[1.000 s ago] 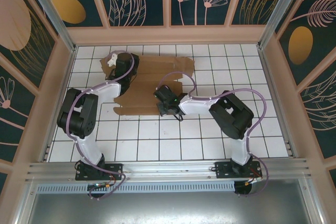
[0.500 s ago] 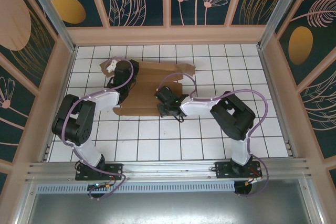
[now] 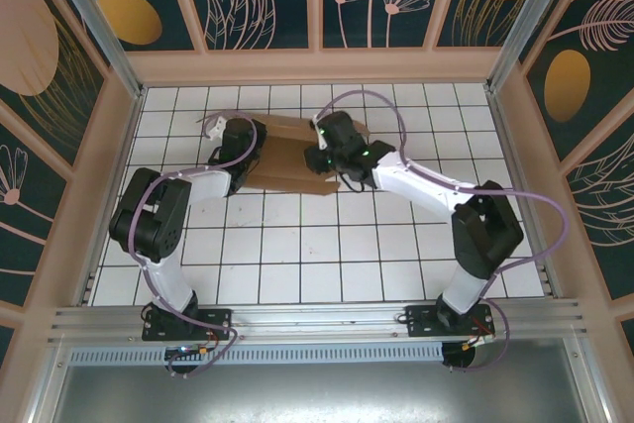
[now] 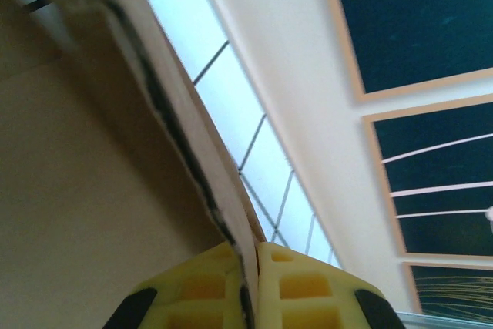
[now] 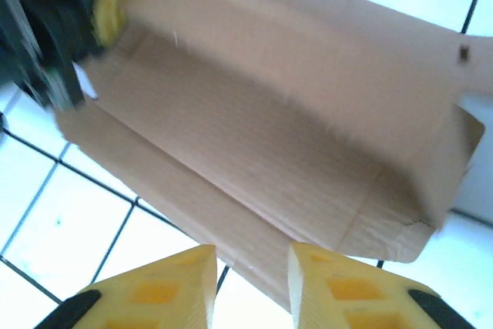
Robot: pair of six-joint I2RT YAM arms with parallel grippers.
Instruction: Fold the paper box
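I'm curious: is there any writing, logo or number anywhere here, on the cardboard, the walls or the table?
No readable text anywhere.
The plain brown corrugated cardboard box: unprinted, no words or labels.
The dark blue wall panels: only drawn plants and orange ovals, no letters.
The white gridded table: grid lines only, no numbers.
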